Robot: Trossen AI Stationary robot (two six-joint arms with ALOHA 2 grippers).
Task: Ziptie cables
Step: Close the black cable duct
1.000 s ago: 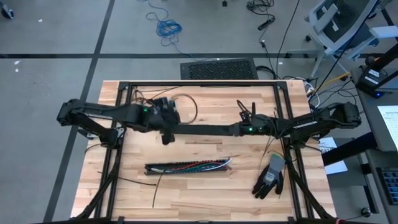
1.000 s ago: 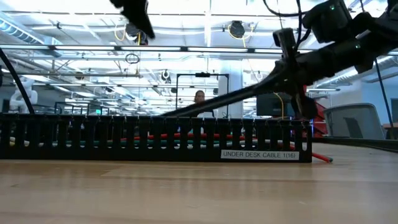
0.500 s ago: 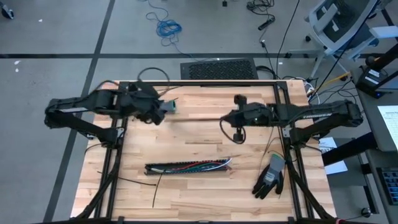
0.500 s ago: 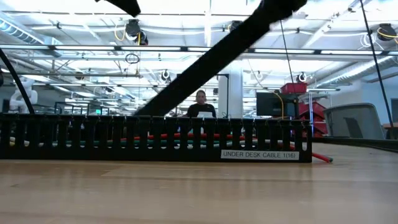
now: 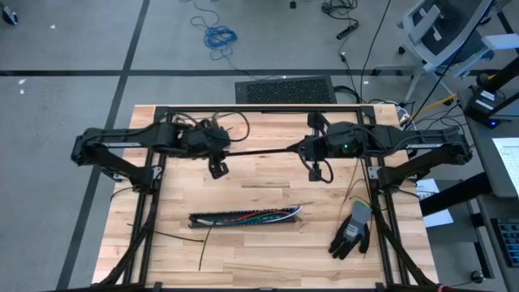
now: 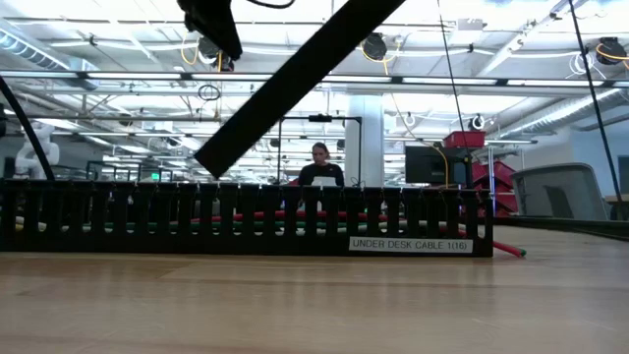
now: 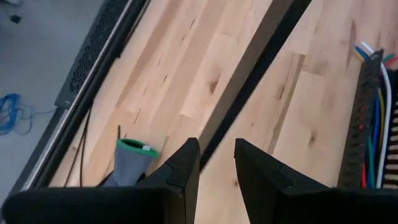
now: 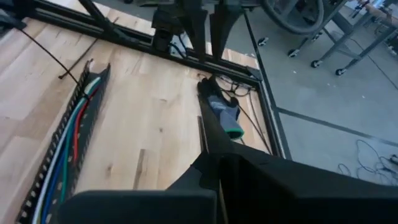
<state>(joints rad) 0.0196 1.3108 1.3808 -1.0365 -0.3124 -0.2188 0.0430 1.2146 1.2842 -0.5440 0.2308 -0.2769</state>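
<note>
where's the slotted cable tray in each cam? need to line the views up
High view: cable tray lies lower centre of the table, lengthwise.
Low view: it fills the width as a black slotted wall, labelled at its right end.
Left wrist view: along the right edge.
Right wrist view: at the left.
Shared landmark: the coloured cables inside it.

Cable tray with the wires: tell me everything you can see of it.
The cable tray is a long black slotted plastic duct lying flat on the wooden table, nearer the front edge, open side up. A white label reads UNDER DESK CABLE 1(16). The cables, red, green, blue and white, run along inside and spill from one end. No gripper touches it; a grey glove lies apart.
</note>
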